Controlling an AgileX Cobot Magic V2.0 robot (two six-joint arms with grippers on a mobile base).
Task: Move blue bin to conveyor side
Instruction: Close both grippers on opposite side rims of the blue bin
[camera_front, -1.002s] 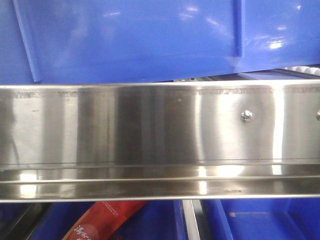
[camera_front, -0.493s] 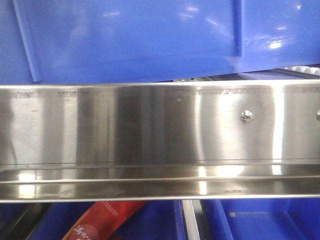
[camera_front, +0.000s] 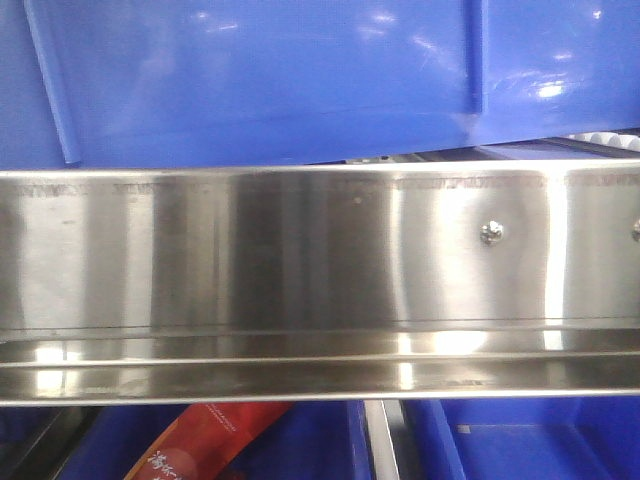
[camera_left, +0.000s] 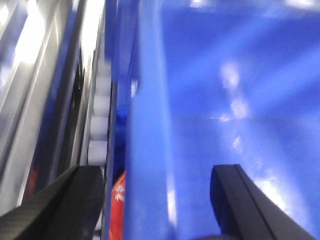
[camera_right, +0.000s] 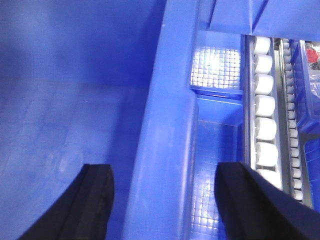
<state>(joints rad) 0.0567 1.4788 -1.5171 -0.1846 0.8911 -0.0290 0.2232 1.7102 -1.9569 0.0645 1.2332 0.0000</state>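
Observation:
The blue bin (camera_front: 270, 80) fills the top of the front view, standing above the steel rack. In the left wrist view its thick rim (camera_left: 150, 125) runs up between the jaws of my left gripper (camera_left: 155, 172). The jaws stand wide apart, one finger outside the wall and one inside the bin. In the right wrist view the bin's rim (camera_right: 170, 125) runs between the jaws of my right gripper (camera_right: 165, 170), also wide apart and straddling the wall. Neither gripper visibly presses the rim. The conveyor is out of view.
A shiny stainless steel rack (camera_front: 300, 250) spans the front view, with white rollers (camera_right: 265, 105) beside the bin, also seen in the right wrist view. Below are further blue bins (camera_front: 520, 440) and a red packet (camera_front: 215, 440).

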